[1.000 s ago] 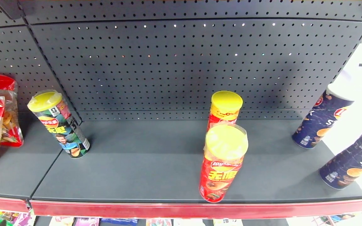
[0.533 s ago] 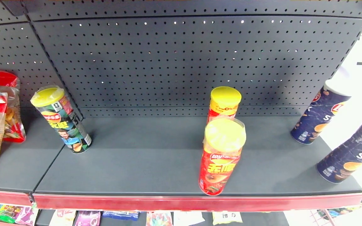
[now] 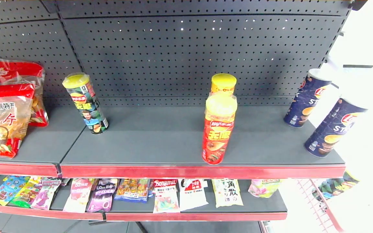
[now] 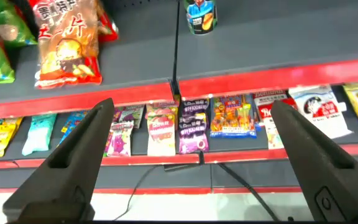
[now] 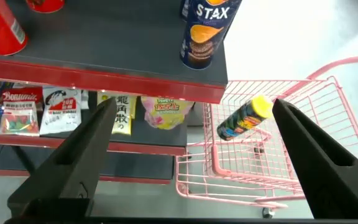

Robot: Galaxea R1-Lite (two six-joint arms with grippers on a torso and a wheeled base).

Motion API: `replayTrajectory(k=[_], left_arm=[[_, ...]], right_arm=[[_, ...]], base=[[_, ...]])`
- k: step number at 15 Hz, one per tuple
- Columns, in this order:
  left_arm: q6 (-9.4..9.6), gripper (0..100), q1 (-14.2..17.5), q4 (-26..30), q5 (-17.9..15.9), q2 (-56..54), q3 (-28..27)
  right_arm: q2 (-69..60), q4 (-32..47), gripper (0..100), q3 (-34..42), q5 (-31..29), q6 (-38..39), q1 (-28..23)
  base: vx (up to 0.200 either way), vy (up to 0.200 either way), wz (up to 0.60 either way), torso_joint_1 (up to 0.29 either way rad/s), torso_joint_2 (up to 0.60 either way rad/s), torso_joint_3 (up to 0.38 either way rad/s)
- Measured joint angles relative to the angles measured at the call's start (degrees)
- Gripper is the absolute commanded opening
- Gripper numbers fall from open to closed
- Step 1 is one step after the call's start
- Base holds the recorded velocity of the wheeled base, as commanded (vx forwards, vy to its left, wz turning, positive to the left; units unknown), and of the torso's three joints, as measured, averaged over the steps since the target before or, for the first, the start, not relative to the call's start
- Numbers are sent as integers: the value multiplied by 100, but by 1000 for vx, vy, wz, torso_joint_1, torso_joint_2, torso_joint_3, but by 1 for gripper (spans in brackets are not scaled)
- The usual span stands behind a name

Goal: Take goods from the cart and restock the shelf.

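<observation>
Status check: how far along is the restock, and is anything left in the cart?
Done, apparently: five cans stand on the shelf: a green can, two red cans, two navy cans. In hand: nothing; the left gripper and right gripper are open and empty. Left: a yellow-lidded can lying in the pink cart.

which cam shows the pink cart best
The right wrist view: the pink cart shows its wire basket with a yellow-lidded can lying inside. The head view catches a corner of its wire side, past the shelf end.

The left end effector (image 4: 191, 109) and the right end effector (image 5: 194, 104) each hold both fingers spread wide, empty.
</observation>
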Motion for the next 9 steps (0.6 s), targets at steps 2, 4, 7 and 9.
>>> replayTrajectory(k=[2, 4, 7, 9], left_arm=[[0, 100, -4, 4, 0, -9, 7], [68, 100, -12, 0, 2, -15, 22], [158, 100, -9, -2, -11, -65, 35], [227, 100, -9, 1, -11, -133, 71]], right_arm=[[-49, 13, 100, 11, 0, -12, 0], [-106, 2, 100, 37, -2, -15, -5], [-167, 6, 100, 96, -5, -17, 0], [-178, 9, 100, 113, -5, -17, -2]], base=[[0, -200, 0, 17, 5, -9], [0, -200, 0, 10, 2, 2], [0, -200, 0, -4, 9, -1], [0, -200, 0, 0, 5, 2]])
